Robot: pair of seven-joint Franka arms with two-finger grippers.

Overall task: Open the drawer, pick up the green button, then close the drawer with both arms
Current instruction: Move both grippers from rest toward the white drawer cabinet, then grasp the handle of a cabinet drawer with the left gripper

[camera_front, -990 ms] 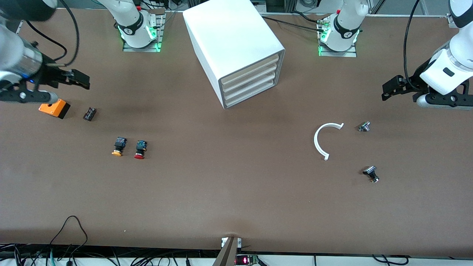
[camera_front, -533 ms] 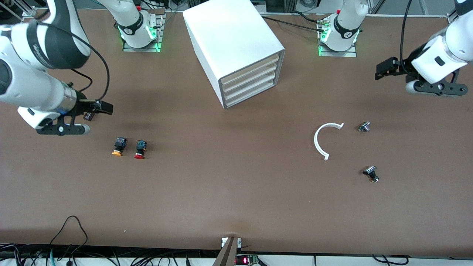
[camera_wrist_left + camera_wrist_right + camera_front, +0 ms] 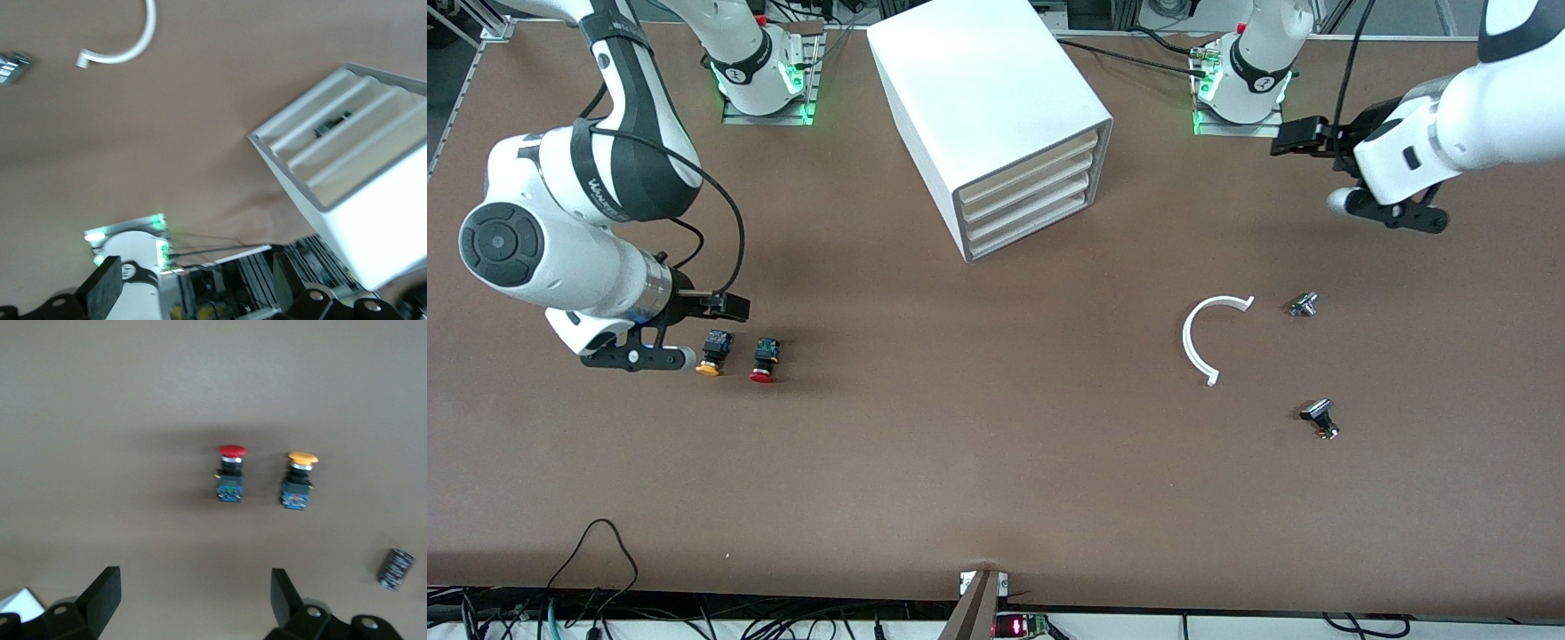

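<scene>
The white cabinet (image 3: 996, 107) stands at the table's middle near the bases, with all four drawers shut. The drawer (image 3: 1033, 233) is the lowest one. The cabinet also shows in the left wrist view (image 3: 373, 220), where a small dark and green thing (image 3: 331, 124) shows in a gap between drawer fronts. I cannot tell what it is. The green button is hidden in the front view. My left gripper (image 3: 1289, 142) (image 3: 197, 287) is open and empty, in the air beside the left arm's base. My right gripper (image 3: 729, 308) (image 3: 193, 597) is open and empty, in the air near the yellow-capped button (image 3: 711, 353).
A red-capped button (image 3: 765, 358) (image 3: 230, 475) lies beside the yellow-capped one (image 3: 298, 480). A small black cylinder (image 3: 395, 569) lies close by. A white arc piece (image 3: 1209, 338) (image 3: 127, 47) and two small metal parts (image 3: 1303, 305) (image 3: 1320, 418) lie toward the left arm's end.
My right gripper has swung in from the table's end to near the yellow-capped button, covering the orange box and black part. My left gripper has moved toward its base and the cabinet.
</scene>
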